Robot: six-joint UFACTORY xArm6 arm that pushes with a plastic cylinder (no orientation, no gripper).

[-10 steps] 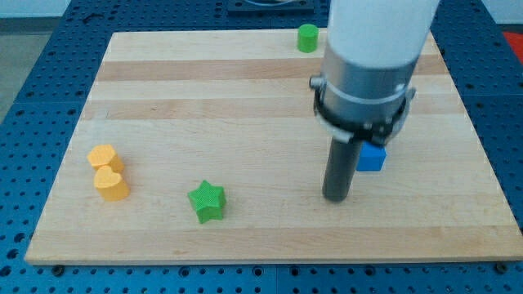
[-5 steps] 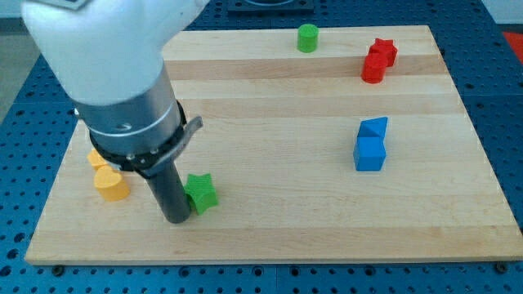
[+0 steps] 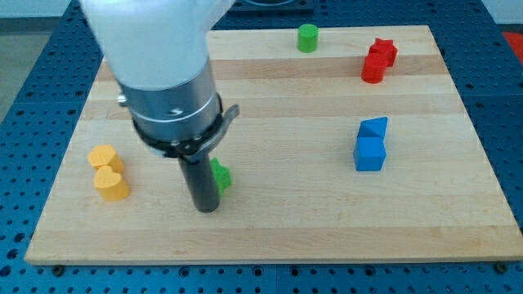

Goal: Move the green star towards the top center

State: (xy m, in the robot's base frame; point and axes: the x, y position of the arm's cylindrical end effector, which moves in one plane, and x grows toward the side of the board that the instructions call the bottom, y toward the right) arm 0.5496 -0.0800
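The green star [image 3: 221, 175] lies on the wooden board [image 3: 278, 229] left of centre, low in the view, mostly hidden behind my rod. My tip [image 3: 207, 207] rests on the board just below and left of the star, touching or nearly touching it. A green cylinder [image 3: 307, 37] stands at the top centre edge of the board.
Two orange blocks, a hexagon [image 3: 104, 157] and a heart [image 3: 109, 184], sit at the left. A red star [image 3: 382, 51] and a red cylinder [image 3: 373, 69] are at the top right. A blue cube [image 3: 369, 153] with a blue wedge [image 3: 373, 127] behind it sits at the right.
My rod swept from the right side of the board to the star's left, then moved right and up, pushing the green star a little up and to the right.
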